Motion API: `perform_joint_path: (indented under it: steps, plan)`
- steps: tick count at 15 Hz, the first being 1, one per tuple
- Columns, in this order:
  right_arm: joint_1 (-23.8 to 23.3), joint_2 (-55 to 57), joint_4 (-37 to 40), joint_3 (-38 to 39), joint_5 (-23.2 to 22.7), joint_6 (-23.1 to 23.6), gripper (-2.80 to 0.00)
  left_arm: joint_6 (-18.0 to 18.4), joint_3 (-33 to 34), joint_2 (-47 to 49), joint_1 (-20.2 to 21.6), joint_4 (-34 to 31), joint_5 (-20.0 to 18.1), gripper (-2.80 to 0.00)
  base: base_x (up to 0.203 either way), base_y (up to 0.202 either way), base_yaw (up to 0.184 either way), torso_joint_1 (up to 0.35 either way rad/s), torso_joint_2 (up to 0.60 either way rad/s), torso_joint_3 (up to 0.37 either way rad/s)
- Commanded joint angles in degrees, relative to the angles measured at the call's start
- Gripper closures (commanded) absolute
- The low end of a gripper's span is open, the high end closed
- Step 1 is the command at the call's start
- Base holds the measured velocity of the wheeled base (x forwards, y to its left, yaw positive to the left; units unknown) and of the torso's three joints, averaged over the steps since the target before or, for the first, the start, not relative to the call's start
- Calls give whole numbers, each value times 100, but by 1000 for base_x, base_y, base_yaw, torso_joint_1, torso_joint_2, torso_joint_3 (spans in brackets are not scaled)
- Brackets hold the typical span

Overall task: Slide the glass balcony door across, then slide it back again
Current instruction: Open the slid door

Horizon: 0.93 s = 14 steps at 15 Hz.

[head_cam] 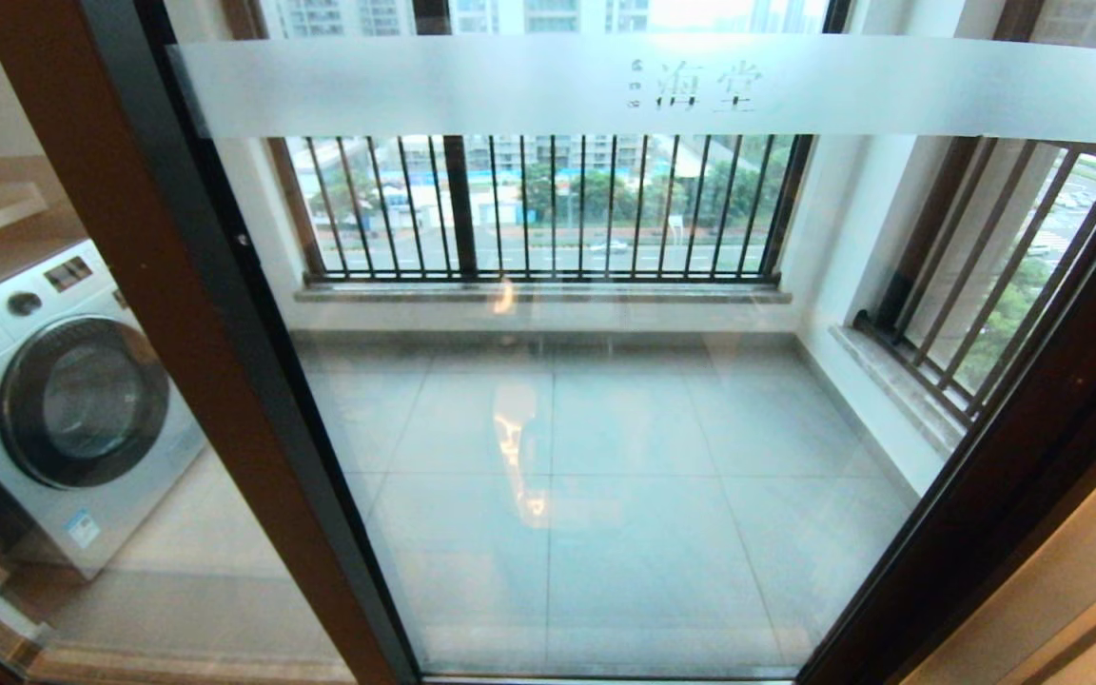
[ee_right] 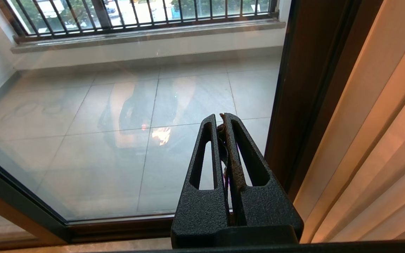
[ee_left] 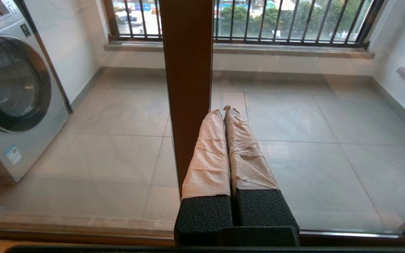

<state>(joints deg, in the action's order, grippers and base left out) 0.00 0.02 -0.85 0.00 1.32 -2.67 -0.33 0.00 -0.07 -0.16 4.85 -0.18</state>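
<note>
The left gripper (ee_left: 223,109) has its two tape-wrapped fingers (ee_left: 209,154) pressed together with nothing between them, pointing toward the brown stile (ee_left: 187,88) that rises just ahead of the tips; whether the tips touch it cannot be told. The right gripper (ee_right: 222,117) likewise has its black slotted fingers (ee_right: 202,165) closed against each other, with only a strip of worn padding in the seam, and it hangs before the pane near the dark frame post (ee_right: 304,88) at the door's right edge, beside pale curtain folds (ee_right: 374,147). Neither arm shows in the head view. The glass balcony door (head_cam: 605,400) fills the middle of that view, its clear panel standing between the brown stile on the left and the dark frame on the right, with a frosted white band (head_cam: 662,88) bearing Chinese characters across its upper part. Through the glass lie the grey floor tiles (head_cam: 624,533) of the balcony, a stone sill under black-barred windows (head_cam: 548,205) straight ahead and another barred window (head_cam: 995,285) on the right. Left of the stile, behind another pane, stands a front-loading washing machine (head_cam: 53,400).
</note>
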Motion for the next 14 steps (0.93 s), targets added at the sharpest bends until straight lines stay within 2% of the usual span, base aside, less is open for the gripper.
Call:
perform_joint_path:
  steps: [1,7,9,11,14]
  plan:
    - [0,-2,-3,0,0,30,0,-2,193,7,-2,7,1,0,0,0,0,0,0,0]
    - [0,-2,-3,0,9,-49,0,-2,193,7,-2,7,1,0,0,0,0,0,0,0]
    - [0,-2,-9,-101,-17,133,0,-2,193,7,-2,7,1,0,0,0,0,0,0,0]
    - [8,203,109,-861,-25,174,0,-2,193,7,7,7,1,0,0,0,0,0,0,0]
    - [32,1434,361,-2073,-25,252,0,-2,193,7,-2,7,1,0,0,0,0,0,0,0]
